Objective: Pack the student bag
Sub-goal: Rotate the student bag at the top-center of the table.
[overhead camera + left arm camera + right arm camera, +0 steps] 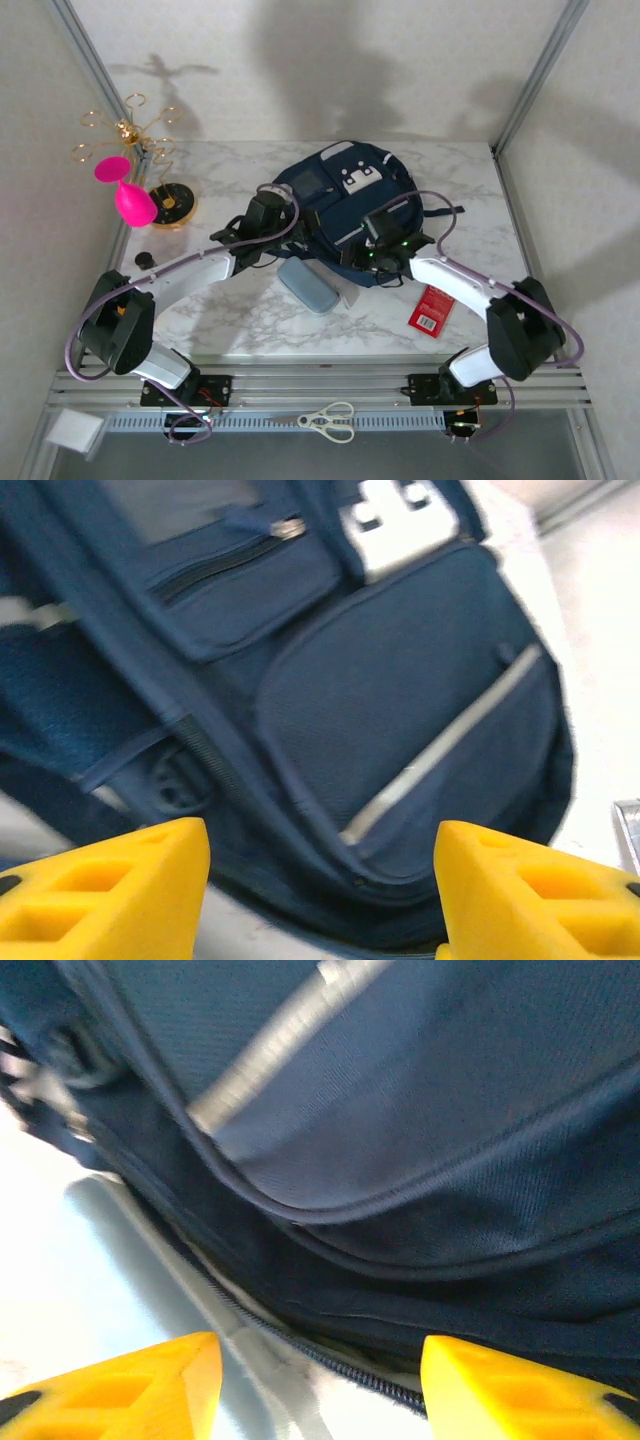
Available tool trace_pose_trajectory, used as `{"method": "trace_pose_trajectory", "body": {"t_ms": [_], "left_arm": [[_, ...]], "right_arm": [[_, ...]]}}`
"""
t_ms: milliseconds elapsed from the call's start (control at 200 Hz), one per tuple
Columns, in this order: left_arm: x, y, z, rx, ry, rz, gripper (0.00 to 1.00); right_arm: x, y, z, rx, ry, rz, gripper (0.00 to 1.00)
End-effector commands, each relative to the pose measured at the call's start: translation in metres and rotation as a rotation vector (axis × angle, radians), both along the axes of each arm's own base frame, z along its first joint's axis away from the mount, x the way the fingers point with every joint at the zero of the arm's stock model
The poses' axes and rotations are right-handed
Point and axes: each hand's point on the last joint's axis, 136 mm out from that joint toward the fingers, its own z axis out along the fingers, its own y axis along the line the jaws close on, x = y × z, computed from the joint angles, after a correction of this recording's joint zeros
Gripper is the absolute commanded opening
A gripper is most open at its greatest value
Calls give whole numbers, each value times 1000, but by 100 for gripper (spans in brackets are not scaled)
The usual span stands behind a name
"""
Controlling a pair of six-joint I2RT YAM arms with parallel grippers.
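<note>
1. The student bag (345,205) lies flat on the table (240,335), front pocket up. Every place below is given relative to the bag.
2. My left gripper (322,855) is at the bag's near-left side. Its jaws are wide apart with nothing between them.
3. My right gripper (320,1360) is at the bag's near-right edge, just above the zip (340,1365). It's also spread and holding nothing.
4. Risk A: neither hand has hold of the fabric, so the main compartment prob. isn't held open. If I close now I may pinch the outer pocket instead of the zip edge.
5. Risk B: the fabric is soft. If only one hand pulls, the whole bag could slide or twist (nothing pins it down).
6. Risk C: the pencil case (308,285) sits just at the bag's near edge, between my arms. A low sweep w/ either wrist could knock it away.
7. Risk D: the red packet (432,308) lies near the bag's near-right side, beside my right forearm. An elbow swing might push it off the table.
8. Both wrist views are blurry, so I can't tell whether the zip is open.
</note>
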Motion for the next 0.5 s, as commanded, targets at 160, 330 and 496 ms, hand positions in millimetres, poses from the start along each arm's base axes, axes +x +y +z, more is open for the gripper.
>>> {"method": "trace_pose_trajectory", "body": {"t_ms": [160, 330, 496], "left_arm": [[1, 21, -13, -66, 27, 100, 63], [4, 17, -18, -142, 39, 129, 64], [5, 15, -24, -188, 53, 145, 65]], "right_arm": [[49, -60, -30, -121, -71, -128, 62], [83, -79, -13, -230, -149, -86, 63], [71, -55, 36, -141, -190, -45, 65]]}}
